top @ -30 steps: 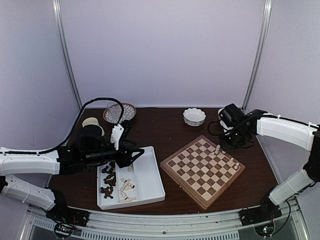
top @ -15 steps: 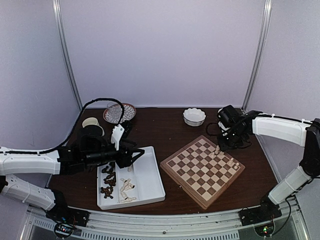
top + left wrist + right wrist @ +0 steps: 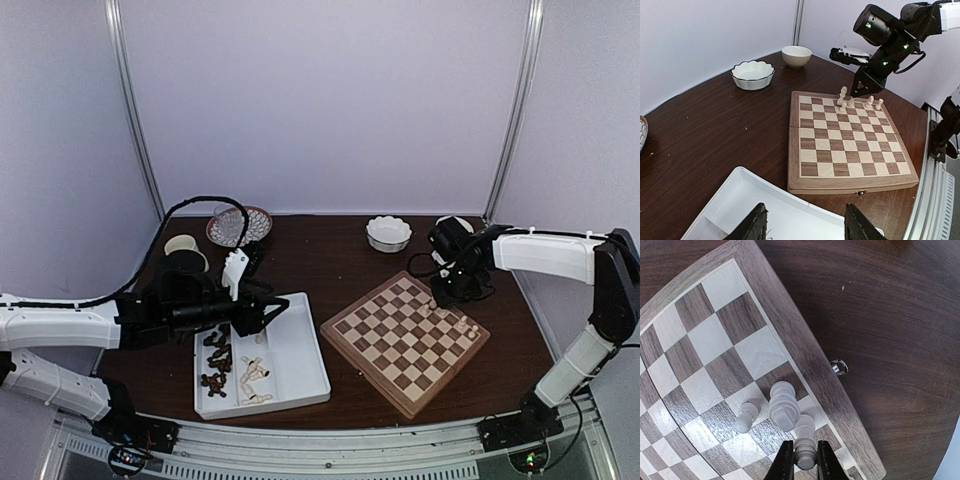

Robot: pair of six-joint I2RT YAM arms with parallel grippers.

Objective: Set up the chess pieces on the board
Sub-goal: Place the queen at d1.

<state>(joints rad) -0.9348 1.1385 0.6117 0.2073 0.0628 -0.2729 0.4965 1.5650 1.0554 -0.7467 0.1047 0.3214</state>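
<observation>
The right claw (image 3: 440, 295) reaches down at the board's (image 3: 400, 345) far-right edge. Its fingers (image 3: 785, 462) are pressed in on a cream piece (image 3: 805, 450). That piece stands upright, long axis vertical, head up toward the wrist camera. It sits in the row of squares next to the rim; I cannot tell whether its base touches the wood.

Just beside it stand other cream pieces (image 3: 784, 411), also upright, in a short line along the same edge. The board lies diamond-wise, one corner pointing near.

To the left, the left claw (image 3: 805, 206) hovers over the tray (image 3: 300, 340), fingers spread with nothing between them. Dark pieces (image 3: 215, 365) and cream ones (image 3: 255, 378) lie on their sides in the tray.
</observation>
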